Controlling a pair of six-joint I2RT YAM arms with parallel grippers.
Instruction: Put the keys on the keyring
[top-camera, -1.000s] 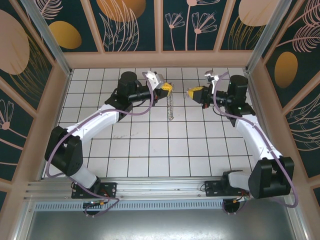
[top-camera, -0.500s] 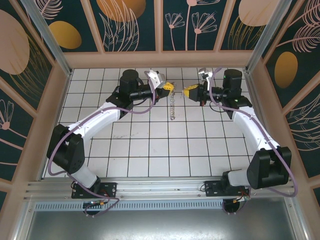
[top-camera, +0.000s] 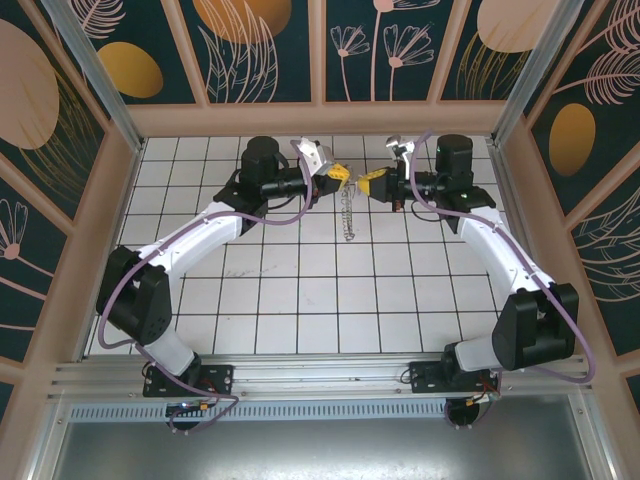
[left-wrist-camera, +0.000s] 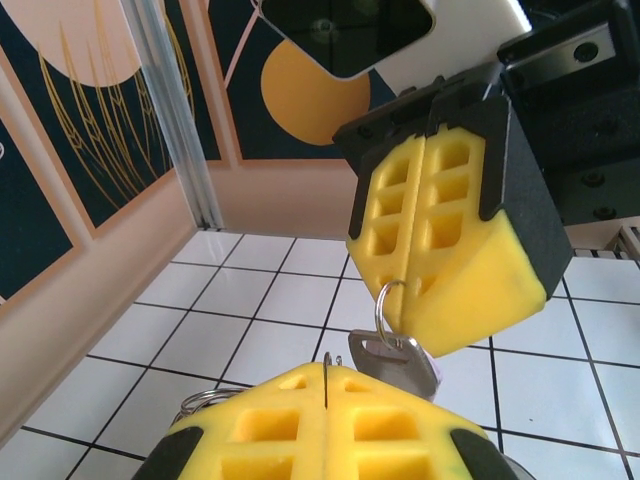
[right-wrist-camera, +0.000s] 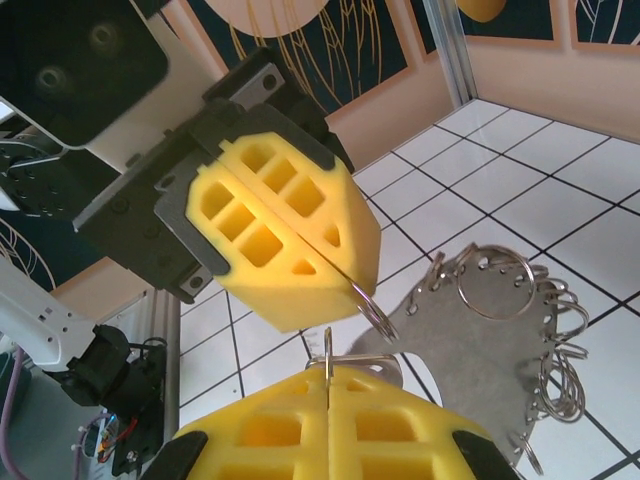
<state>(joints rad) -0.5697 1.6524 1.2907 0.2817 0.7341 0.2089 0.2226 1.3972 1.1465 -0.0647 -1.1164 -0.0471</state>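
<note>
Two tools sit tip to tip at upper ctr of the top view, above the tiled table (top-camera: 300, 290). The left tool (top-camera: 338, 174) is pinched together on the keyring (right-wrist-camera: 480, 330), whose grey tag w/ wire loops dangles beneath it. The right tool (top-camera: 373, 181) is clamped on a small wire loop (left-wrist-camera: 385, 305). The key (left-wrist-camera: 395, 362) sits just below that loop, seemingly touching it. Judgement: mid-threading. Pickup looks done, but can't tell if the key is on yet. Seating it & letting go are left.
</note>
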